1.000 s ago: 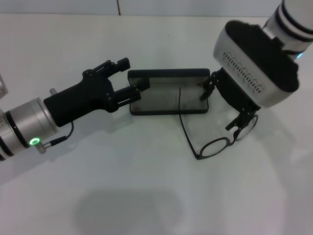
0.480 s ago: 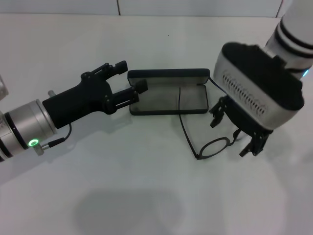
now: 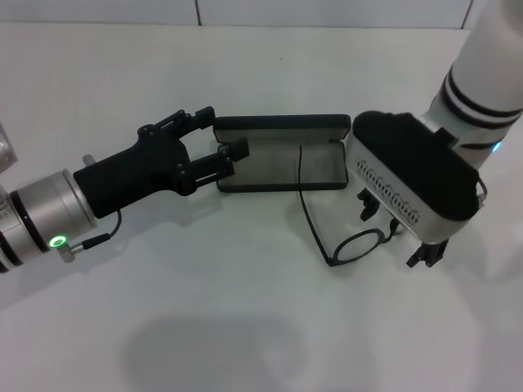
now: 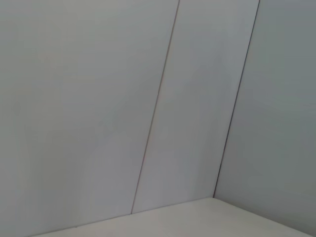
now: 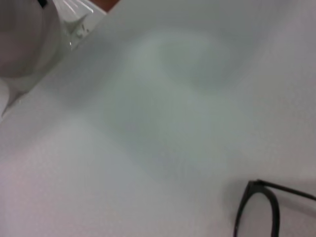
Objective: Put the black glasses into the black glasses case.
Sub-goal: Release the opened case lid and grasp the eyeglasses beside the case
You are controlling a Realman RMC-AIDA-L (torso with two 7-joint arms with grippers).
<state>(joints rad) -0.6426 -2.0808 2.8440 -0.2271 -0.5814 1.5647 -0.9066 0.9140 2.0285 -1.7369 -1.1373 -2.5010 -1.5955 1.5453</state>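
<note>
Black wire frames, the black glasses [image 3: 351, 237], lie on the white table [image 3: 245, 327] with one lens rim just in front of the black glasses case [image 3: 282, 153] and one temple reaching up over the case's near wall onto the grey lining. The other lens is hidden under the right gripper [image 3: 396, 237].

Change over the last second: the right gripper has moved from the case's right end, forward and down, to a position directly over the hidden lens. Its fingers stand apart, one on either side of the frame; no grasp is confirmed. The glasses have not shifted. The right wrist view shows one lens rim [image 5: 256, 210] and bare table.

The left gripper [image 3: 221, 139] is at the case's left end with fingers spread, one above the rear rim and one well above the left end. It hovers above the case, not touching it.

Judgement: the approach phase is nearly complete. The next action is likely closure on the frame, then a lift into the open case.
</note>
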